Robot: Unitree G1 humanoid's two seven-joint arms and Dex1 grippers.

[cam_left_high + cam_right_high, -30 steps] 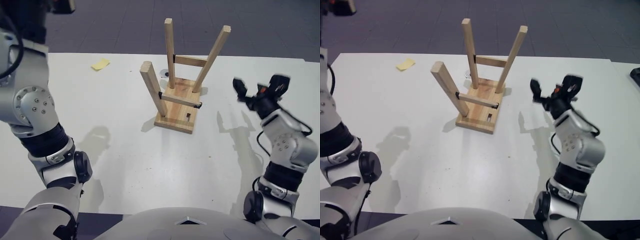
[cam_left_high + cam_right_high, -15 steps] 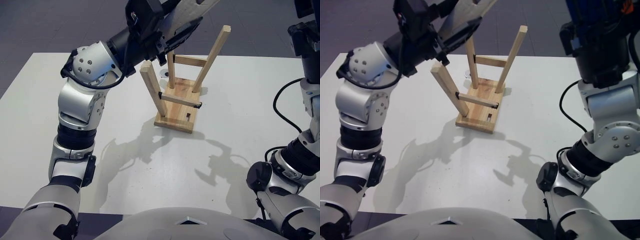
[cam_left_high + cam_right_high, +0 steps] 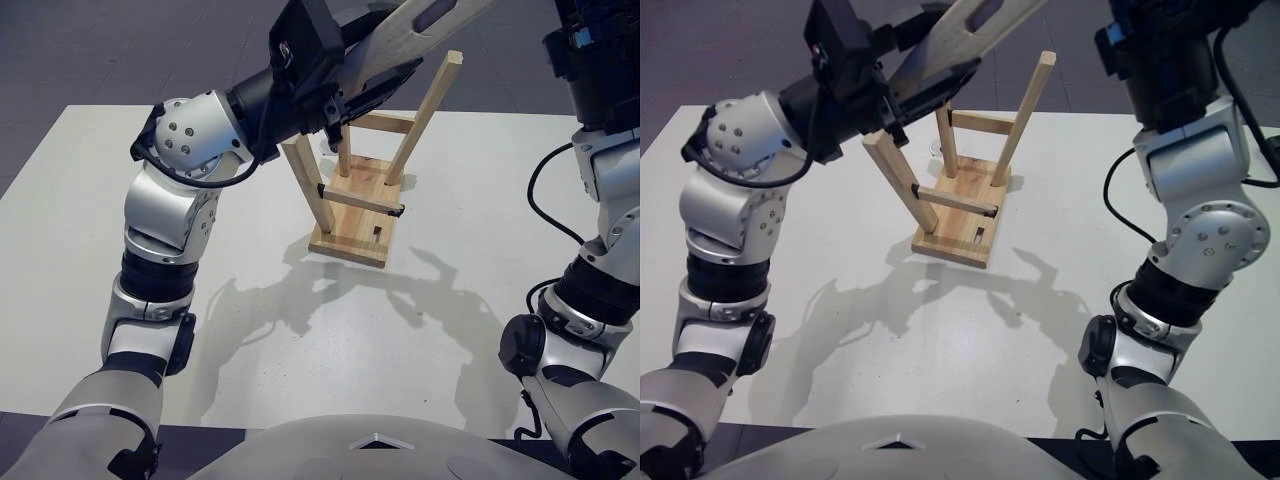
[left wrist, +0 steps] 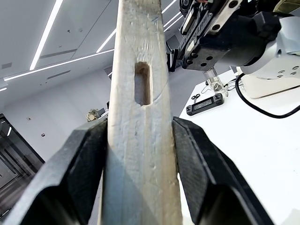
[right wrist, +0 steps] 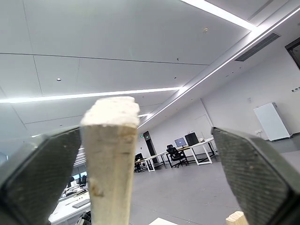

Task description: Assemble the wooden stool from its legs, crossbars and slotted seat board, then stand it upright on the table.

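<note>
My left gripper (image 3: pixel 365 80) clamped the fourth leg (image 3: pixel 425 18), slanting up over the inverted stool (image 3: pixel 350 200) near the far edge of the table (image 3: pixel 240 300); my right gripper (image 5: pixel 145 178) straddled its tip, jaws spread, not touching.

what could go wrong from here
1. The slotted leg in the left gripper hangs over the three standing legs of the upturned stool; lowering it could knock them askew.
2. The right gripper is open, a wooden end off-centre between its fingers; closing might push it aside.
</note>
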